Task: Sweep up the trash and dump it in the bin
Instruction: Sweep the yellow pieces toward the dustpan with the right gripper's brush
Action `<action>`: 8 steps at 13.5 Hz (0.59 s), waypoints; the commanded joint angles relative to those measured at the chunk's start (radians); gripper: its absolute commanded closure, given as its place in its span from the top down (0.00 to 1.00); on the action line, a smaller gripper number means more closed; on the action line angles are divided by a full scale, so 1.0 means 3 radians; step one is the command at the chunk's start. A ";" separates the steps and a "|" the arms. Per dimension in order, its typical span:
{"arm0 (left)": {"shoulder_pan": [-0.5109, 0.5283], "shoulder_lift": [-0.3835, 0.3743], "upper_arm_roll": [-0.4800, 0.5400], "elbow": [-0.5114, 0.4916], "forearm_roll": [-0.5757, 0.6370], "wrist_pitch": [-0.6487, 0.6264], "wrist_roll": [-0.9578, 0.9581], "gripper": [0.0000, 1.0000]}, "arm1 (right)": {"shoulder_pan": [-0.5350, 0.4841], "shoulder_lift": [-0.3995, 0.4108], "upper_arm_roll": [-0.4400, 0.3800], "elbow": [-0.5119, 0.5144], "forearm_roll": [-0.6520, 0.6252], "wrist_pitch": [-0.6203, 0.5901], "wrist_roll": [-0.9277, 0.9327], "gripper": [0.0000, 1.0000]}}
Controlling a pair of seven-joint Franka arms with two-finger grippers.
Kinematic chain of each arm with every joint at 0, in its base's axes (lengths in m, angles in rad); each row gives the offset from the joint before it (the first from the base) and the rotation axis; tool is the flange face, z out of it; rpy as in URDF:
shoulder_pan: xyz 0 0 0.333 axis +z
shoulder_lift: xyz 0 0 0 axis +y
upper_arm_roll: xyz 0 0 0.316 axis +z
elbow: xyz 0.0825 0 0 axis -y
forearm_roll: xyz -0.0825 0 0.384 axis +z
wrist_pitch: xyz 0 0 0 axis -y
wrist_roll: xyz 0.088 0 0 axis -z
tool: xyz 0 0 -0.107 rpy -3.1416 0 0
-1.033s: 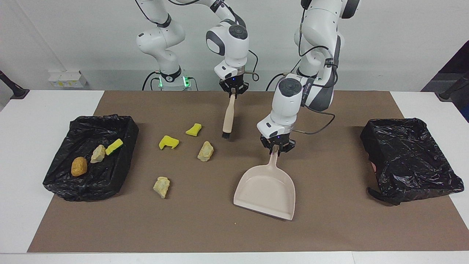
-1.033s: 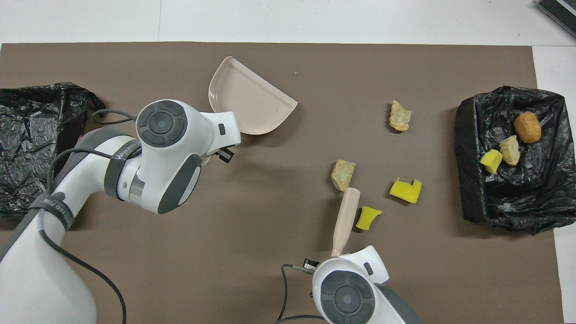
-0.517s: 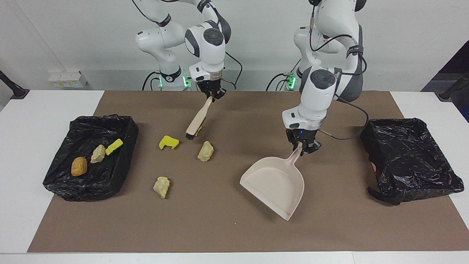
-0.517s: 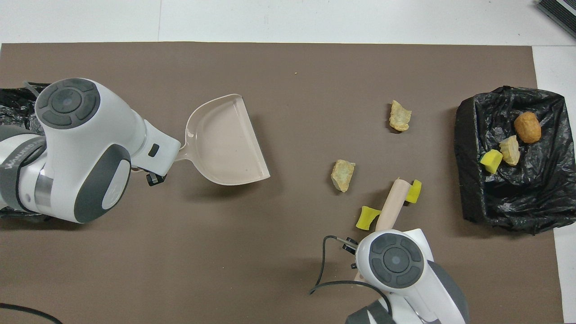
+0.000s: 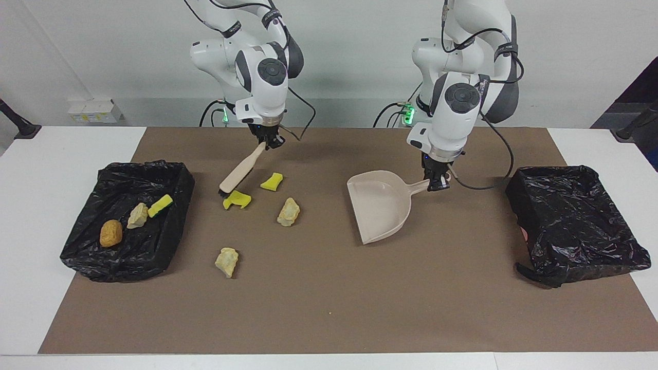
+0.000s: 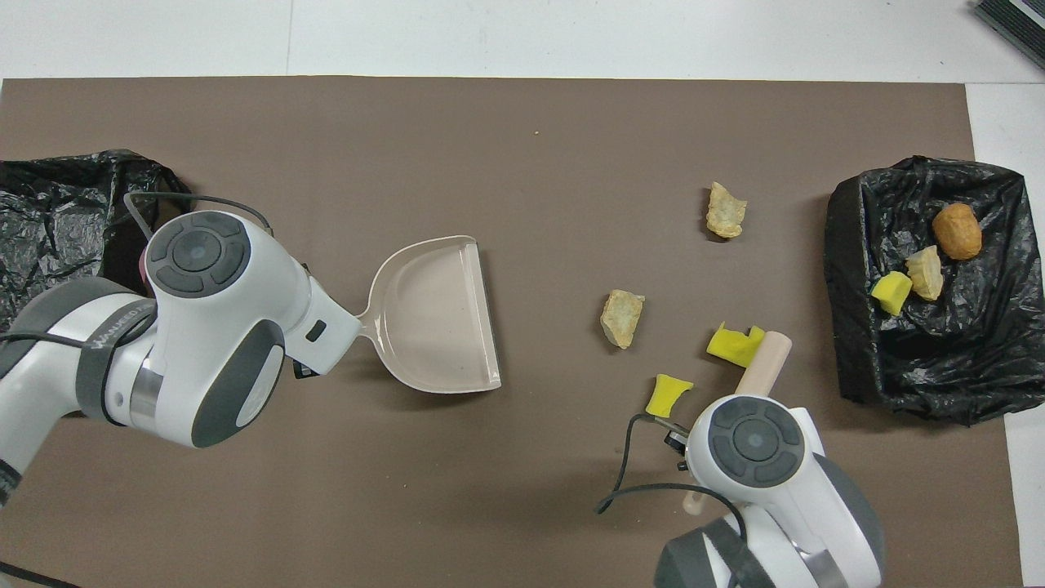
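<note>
My right gripper (image 5: 267, 142) is shut on the handle of the beige brush (image 5: 240, 169). The brush slants down, its bristles right beside a yellow sponge piece (image 5: 236, 199). Another yellow piece (image 5: 271, 181) and two pale beige lumps (image 5: 289, 211) (image 5: 226, 262) lie on the mat nearby. My left gripper (image 5: 437, 183) is shut on the handle of the beige dustpan (image 5: 380, 205), held low over the mat's middle with its open edge toward the scraps. The black-lined bin (image 5: 175, 226) at the right arm's end holds an orange-brown lump (image 5: 110, 233), a beige lump (image 5: 137, 216) and a yellow sponge piece (image 5: 160, 205).
A second black-lined bin (image 5: 576, 221) stands at the left arm's end of the table. The brown mat (image 5: 329, 308) covers most of the white table. In the overhead view the dustpan (image 6: 433, 318) and the brush (image 6: 765, 365) show, while the arms' wrists cover both grippers.
My left arm swung the dustpan round and drew it nearer to the robots, its mouth now toward the scraps. My right arm swung the brush toward its own end, past the yellow pieces.
</note>
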 commanded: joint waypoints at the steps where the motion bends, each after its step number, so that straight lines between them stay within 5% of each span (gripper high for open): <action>1: -0.0038 -0.0160 0.0036 -0.0151 0.0041 0.0096 -0.0064 0.00 | -0.0228 -0.0270 0.0035 -0.0311 -0.0047 0.0114 -0.0206 0.00; 8: -0.0110 -0.0154 0.0031 -0.0222 0.0031 0.0106 -0.0217 0.00 | -0.0177 0.0087 0.0055 -0.0037 0.0234 0.0503 -0.0483 0.00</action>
